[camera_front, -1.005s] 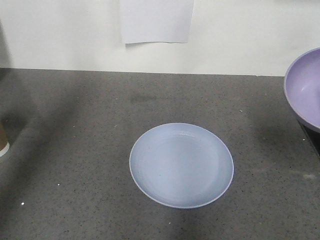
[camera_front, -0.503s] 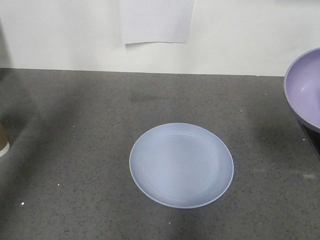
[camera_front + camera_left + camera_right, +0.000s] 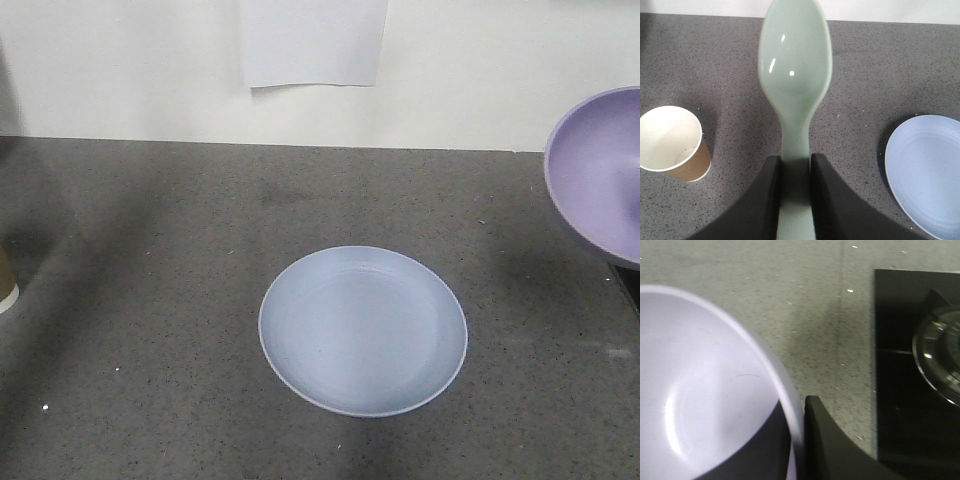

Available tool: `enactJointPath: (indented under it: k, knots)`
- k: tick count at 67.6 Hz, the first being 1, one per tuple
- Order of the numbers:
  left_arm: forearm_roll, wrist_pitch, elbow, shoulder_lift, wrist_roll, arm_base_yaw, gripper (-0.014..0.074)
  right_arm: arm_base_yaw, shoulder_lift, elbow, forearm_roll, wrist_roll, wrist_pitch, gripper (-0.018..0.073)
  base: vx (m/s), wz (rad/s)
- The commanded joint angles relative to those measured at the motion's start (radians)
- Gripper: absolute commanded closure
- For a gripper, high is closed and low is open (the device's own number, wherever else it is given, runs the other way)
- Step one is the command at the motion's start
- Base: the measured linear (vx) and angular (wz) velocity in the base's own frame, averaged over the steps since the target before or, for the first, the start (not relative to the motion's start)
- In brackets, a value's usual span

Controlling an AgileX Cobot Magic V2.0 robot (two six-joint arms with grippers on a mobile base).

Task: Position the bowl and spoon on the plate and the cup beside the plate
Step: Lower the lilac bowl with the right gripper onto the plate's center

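The counter (image 3: pixel 150 250) is a dark grey speckled stone-like slab, matte, meeting a plain white wall on which hangs a plain white sheet of paper (image 3: pixel 313 42), its top cut off by the frame. Near the middle of the counter lies the plate (image 3: pixel 363 330), round, pale blue-lavender, smooth plastic with a shallow raised rim and faint concentric rings inside; nothing rests on it. At the right edge of the front view the bowl (image 3: pixel 600 175), lilac-purple and smooth, is held tilted with its hollow turned toward the camera, well apart from the plate and partly cut off by the frame. In the right wrist view the right hand (image 3: pixel 792 440) pinches the bowl's rim, one dark finger inside the wall and one outside; only the finger ends show. Beyond it sits a glossy black panel (image 3: pixel 900 365) carrying a shiny round ring, half out of frame and hard to identify. The left hand (image 3: pixel 795 160) is closed narrow on the thick handle of the spoon (image 3: pixel 795 85), glossy pale mint-green plastic with an oval head pointing away from the camera. Below and to its left the cup (image 3: pixel 672 142) stands upright on the counter, brown paper with a white rim and white inside; the front view catches only a sliver of it at the left edge.
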Motion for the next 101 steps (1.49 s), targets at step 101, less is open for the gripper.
enactJointPath:
  k: [101]
  knots:
    - [0.000, -0.029, -0.021, -0.015, 0.000, -0.005, 0.0603, 0.424, 0.660, -0.027, 0.134, -0.097, -0.231, 0.0507, 0.00, 0.00]
